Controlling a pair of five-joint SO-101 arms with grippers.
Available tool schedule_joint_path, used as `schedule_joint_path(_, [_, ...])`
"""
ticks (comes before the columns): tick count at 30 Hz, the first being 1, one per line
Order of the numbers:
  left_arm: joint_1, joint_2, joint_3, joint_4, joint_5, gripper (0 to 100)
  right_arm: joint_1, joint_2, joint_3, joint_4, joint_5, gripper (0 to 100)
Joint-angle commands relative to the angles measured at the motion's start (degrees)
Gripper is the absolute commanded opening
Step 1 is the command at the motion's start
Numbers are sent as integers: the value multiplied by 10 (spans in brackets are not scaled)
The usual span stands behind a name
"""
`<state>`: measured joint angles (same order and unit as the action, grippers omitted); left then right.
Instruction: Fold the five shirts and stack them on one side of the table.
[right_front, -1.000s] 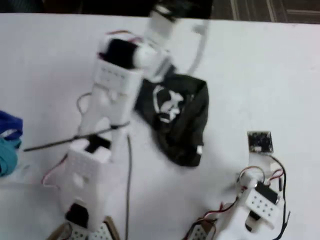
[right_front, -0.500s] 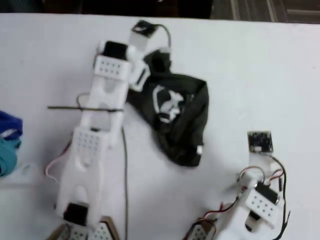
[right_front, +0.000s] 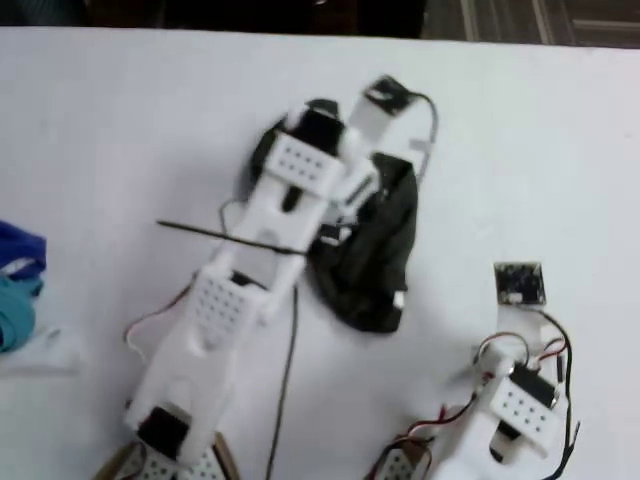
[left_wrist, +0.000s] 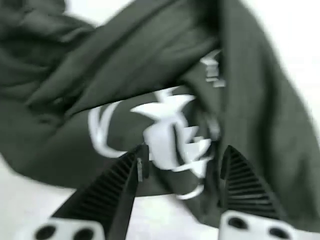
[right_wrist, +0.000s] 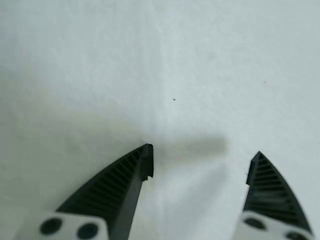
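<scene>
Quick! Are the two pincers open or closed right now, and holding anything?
Left pincer: open, over the black shirt, not gripping it.
Right pincer: open over the white table, holding nothing.

A white bench (right_front: 560, 150) spreads across nearly the whole high view, evenly lit, with soft grey shadows on its surface. Beyond its far edge runs a dark strip (right_front: 200, 12). Past the far right corner lies brownish floor (right_front: 520, 18) crossed by pale lines.

Crumpled black shirt (right_front: 385, 265) mid-table; blue shirt (right_front: 20, 250), perhaps teal shirt (right_front: 12, 310), at edge
</scene>
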<state>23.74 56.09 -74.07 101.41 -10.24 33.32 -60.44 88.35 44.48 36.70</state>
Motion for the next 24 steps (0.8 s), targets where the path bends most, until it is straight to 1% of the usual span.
schedule_joint_path(1, [30,-41,30,13,7,249,0,-14,-2,-9,-3,301])
schedule_joint_path(5, [62,-140,174,11,8,249,0,-14,-2,-9,-3,301])
schedule_joint_path(7, [64,-182,248,9,7,249,0,-14,-2,-9,-3,301])
schedule_joint_path(10, [61,-221,326,1,4,249,-1,-14,-2,-9,-3,301])
schedule_joint_path(13, [60,-225,373,-19,4,249,-1,-14,-2,-9,-3,301])
schedule_joint_path(18, [61,-225,444,-76,4,249,-2,-14,-2,-9,-3,301])
schedule_joint_path(24, [61,-225,489,-140,4,249,-2,-14,-2,-9,-3,301])
